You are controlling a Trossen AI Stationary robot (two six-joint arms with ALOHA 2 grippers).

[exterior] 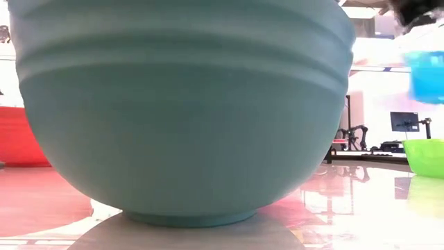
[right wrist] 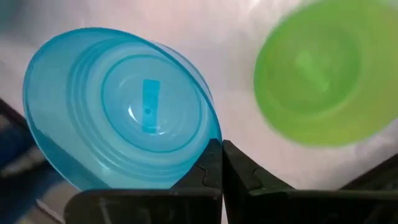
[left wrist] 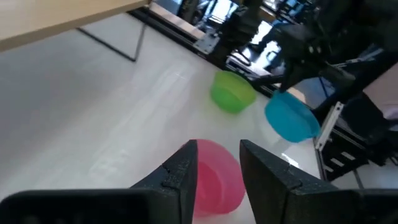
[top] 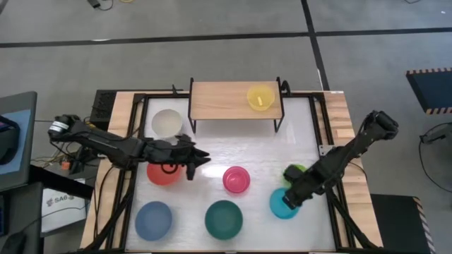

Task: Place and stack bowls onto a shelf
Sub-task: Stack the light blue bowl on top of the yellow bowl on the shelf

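- Shelf [top: 226, 99]: light-wood board on thin black legs, standing at the middle of the table's far edge.
- Yellow bowl [top: 260, 97]: on the shelf, toward its right end; the only bowl on it.
- White bowl [top: 167, 122]: on the table [top: 240, 152], just beside the shelf's left end, toward the far-left corner.
- Red bowl [top: 162, 173]: left half of the table, partly under the left arm.
- Pink bowl [top: 236, 180]: near the table's centre.
- Light blue bowl [top: 153, 219]: near-left corner.
- Dark green bowl [top: 224, 219]: middle of the near edge; fills the low view [exterior: 180, 111].
- Lime green bowl [right wrist: 326, 71]: right side of the table, resting beside the cyan one.
- Cyan bowl [right wrist: 121, 109]: toward the near-right corner, tilted, its rim clamped in the right gripper [right wrist: 222, 163], whose fingers are pressed nearly together on it.
- Left gripper [left wrist: 217, 171]: over the table between the red and pink bowls; fingers parted a moderate way, nothing between them.
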